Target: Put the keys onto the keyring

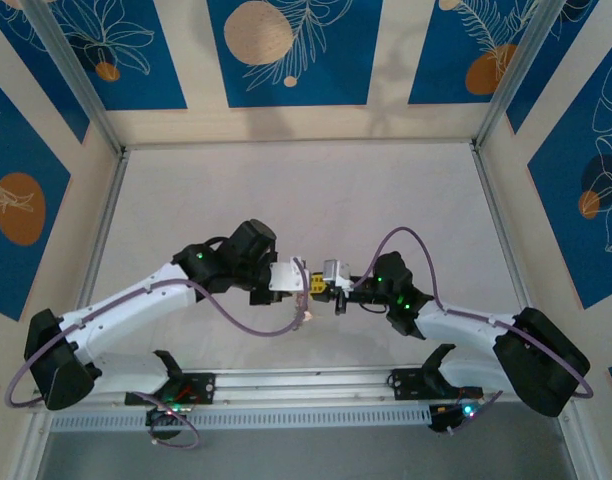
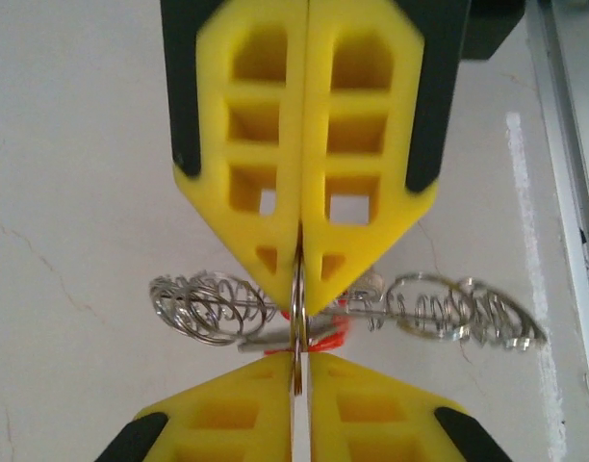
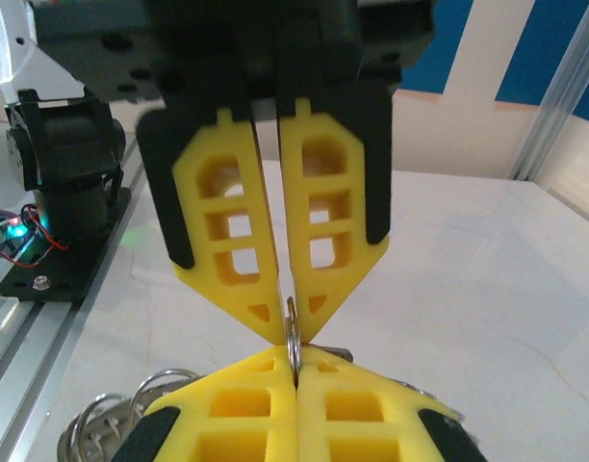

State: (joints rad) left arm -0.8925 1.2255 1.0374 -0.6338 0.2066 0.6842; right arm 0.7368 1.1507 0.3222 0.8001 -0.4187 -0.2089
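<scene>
My two grippers meet tip to tip above the middle of the table. The keyring is a thin silvery ring seen edge-on. My left gripper is shut on its near edge and my right gripper is shut on its far edge. In the right wrist view the keyring stands between my right gripper and the left gripper. A key, red with a silvery shaft, sits just behind the fingertips. From above, the left gripper and right gripper touch noses.
Coiled silvery wire loops and more loops spread to both sides below the tips; whether they join the ring I cannot tell. A metal rail runs along the table edge. The left arm's base stands nearby.
</scene>
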